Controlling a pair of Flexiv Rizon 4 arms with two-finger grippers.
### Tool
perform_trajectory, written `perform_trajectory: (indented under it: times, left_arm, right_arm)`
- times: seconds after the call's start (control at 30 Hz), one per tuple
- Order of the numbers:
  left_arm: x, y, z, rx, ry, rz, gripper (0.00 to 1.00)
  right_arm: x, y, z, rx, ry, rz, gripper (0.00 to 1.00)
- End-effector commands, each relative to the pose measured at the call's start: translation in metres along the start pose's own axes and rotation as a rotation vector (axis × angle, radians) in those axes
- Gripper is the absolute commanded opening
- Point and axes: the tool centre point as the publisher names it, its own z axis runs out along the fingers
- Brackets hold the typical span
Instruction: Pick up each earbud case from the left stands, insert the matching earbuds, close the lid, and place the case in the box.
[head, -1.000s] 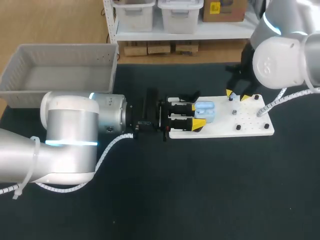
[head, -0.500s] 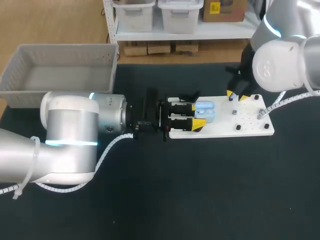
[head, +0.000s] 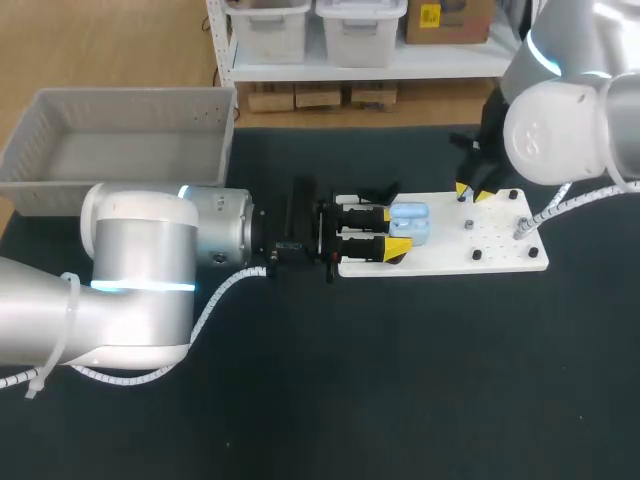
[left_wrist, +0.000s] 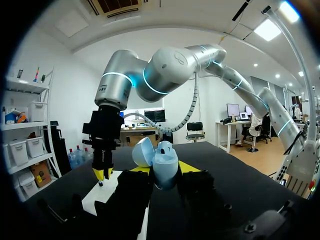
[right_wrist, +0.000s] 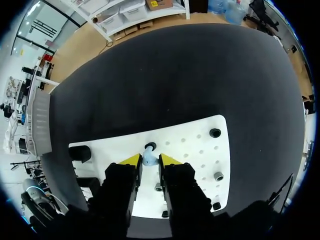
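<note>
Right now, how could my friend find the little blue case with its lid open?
Look for the white board on the black table. At its left end, the left claw grips the earbud case. It is the only pale blue, egg-shaped thing, lid flipped open; its neighbours are small dark pegs.

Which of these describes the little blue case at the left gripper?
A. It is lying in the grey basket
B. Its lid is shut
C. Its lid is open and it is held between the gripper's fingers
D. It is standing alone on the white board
C: in the left wrist view the case sits between the two yellow tips of the left gripper, with its lid tipped up and open.
</note>
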Motion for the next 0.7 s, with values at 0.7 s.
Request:
perform_trajectory:
  times: [0.7]
  left_arm:
    - [0.001,-0.001,0.0,-0.007,-0.003,0.003,0.0]
  right_arm:
    - [0.01,0.006,-0.021,0.013,0.009,-0.017,0.0]
